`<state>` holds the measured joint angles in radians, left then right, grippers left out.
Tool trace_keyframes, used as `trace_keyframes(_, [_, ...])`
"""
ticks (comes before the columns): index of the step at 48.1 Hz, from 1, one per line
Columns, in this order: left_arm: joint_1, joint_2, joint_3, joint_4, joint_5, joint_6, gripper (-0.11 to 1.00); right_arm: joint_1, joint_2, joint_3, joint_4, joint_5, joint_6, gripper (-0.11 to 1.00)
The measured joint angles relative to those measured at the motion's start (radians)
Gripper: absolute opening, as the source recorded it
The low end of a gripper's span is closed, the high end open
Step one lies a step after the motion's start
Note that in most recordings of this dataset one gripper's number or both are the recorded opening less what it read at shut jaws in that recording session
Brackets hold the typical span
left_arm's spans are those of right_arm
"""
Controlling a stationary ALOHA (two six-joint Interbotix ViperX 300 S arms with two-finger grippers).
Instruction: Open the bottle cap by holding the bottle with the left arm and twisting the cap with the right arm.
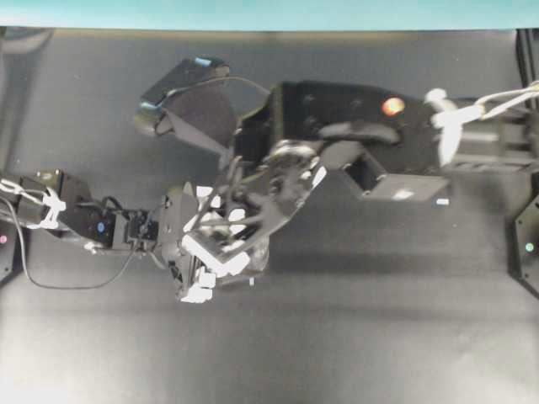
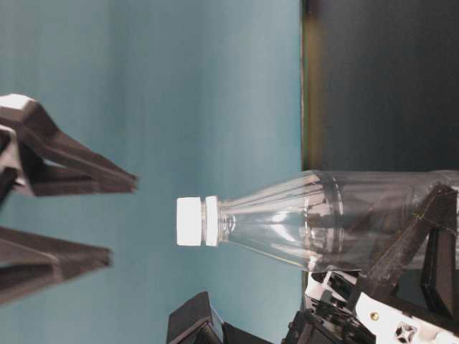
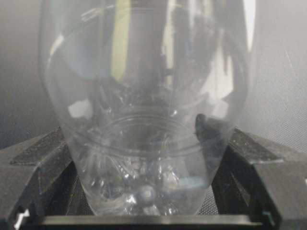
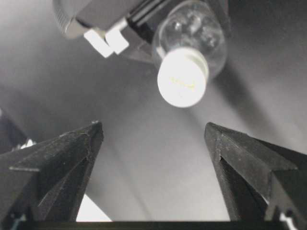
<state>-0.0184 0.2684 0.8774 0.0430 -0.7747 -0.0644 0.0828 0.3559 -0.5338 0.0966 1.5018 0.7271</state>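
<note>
The clear bottle (image 2: 337, 222) stands on the table, and its body fills the left wrist view (image 3: 144, 96). My left gripper (image 3: 139, 143) is shut on the bottle's lower body, a black finger (image 3: 240, 158) pressing on each side. The white bottle cap (image 2: 197, 221) sits on the neck. It points at my right gripper (image 2: 123, 218), which stands a short way off it. In the right wrist view the cap (image 4: 183, 76) lies beyond the right gripper (image 4: 153, 127), which is open wide and touches nothing. From overhead the right arm (image 1: 362, 126) reaches over the left gripper (image 1: 206, 252).
The table (image 1: 337, 337) is dark and matte, with a teal wall (image 1: 269, 13) behind it. A small white tape mark (image 1: 442, 202) lies right of centre. Black fixtures (image 1: 526, 244) stand at the right edge.
</note>
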Motion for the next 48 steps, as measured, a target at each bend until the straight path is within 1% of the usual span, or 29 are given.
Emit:
trace_keyframes(17, [0.000,0.000,0.000,0.000,0.002,0.000,0.82,-0.031,0.034,0.014,-0.002,-0.009,0.000,0.82])
trace_keyframes(24, [-0.002,0.000,0.000,0.000,0.002,0.000,0.82,-0.055,0.034,0.034,-0.011,-0.018,0.000,0.79])
trace_keyframes(28, [-0.002,0.000,0.000,0.000,0.000,0.000,0.82,-0.064,0.035,0.044,-0.014,-0.031,0.000,0.74])
trace_keyframes(33, [-0.003,0.000,0.000,0.000,0.000,0.000,0.82,-0.067,0.035,0.051,-0.012,-0.040,-0.002,0.62])
trace_keyframes(39, [-0.005,0.000,-0.002,-0.002,0.002,0.000,0.82,-0.044,0.035,0.051,-0.011,-0.044,-0.005,0.52])
trace_keyframes(43, [-0.005,0.003,-0.002,0.000,0.000,0.002,0.82,-0.015,0.035,0.052,-0.008,-0.037,-0.006,0.51])
trace_keyframes(48, [-0.012,0.003,0.000,0.000,0.000,0.005,0.82,-0.003,0.035,0.052,-0.006,-0.032,-0.006,0.51])
